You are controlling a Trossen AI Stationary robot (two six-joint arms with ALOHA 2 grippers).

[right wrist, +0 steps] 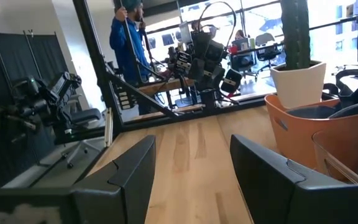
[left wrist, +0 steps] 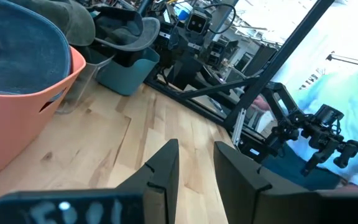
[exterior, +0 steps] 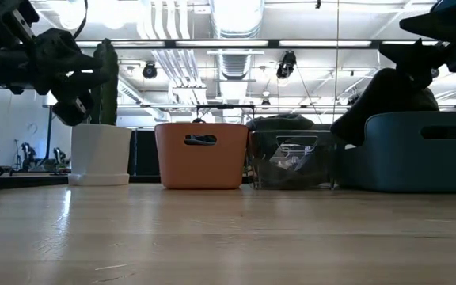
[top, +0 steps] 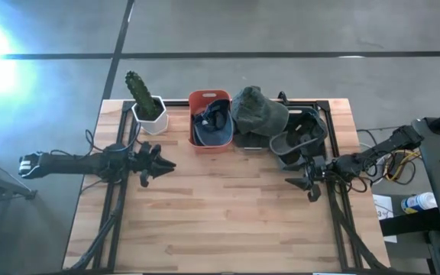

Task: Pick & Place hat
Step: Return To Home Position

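Blue cap (top: 217, 134) lengthwise inside orange bin (top: 209, 94)

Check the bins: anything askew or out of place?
Two things. The green hat sits heaped on top of the clear bin, not down inside it. The black cap sticks up well above the rim of the blue bin.

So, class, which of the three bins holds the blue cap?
The orange bin, beside the potted cactus; its neighbours hold a green hat and a black cap.
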